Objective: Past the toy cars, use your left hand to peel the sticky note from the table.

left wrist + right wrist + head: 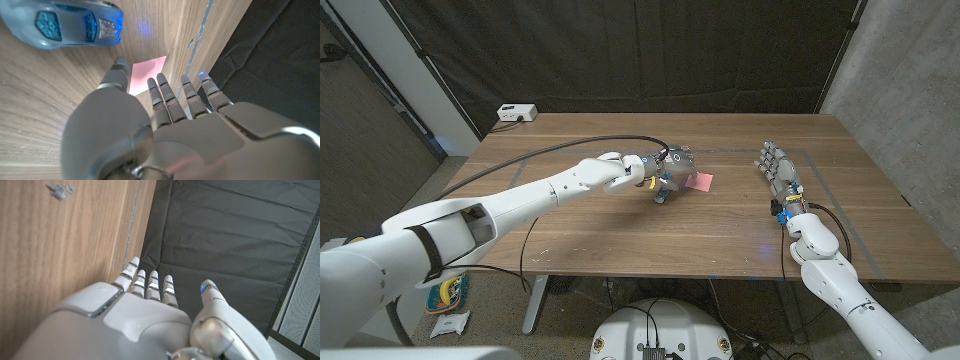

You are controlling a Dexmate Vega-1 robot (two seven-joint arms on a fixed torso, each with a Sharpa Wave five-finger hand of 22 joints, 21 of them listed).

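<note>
Left hand (672,170) reaches out over mid-bench, fingers apart, nothing held. Its fingertips (161,80) sit at the edge of the small pink square sticky note (145,75); contact can't be confirmed. Note lies flat on the brown wood-grain bench (620,225), just beyond the hand toward the robot's right in head view (699,181).

Left wrist view adds what head view hides: a pale blue toy car with dark tinted windows (65,24) sits on the bench near the note, apart from it, beside the thumb. In head view a small blue bit shows under the hand (662,195), too small to identify.

Right hand (777,170) stands at the bench's right side, fingers straight and slightly spread, empty, well apart from the note. Right wrist view shows those fingers (149,282) pointing past the bench edge at the black curtain (230,240).

Room: black curtain behind the bench (650,50), a white boxy device (517,113) at the far left corner, a grey concrete wall (905,80) to the right.
</note>
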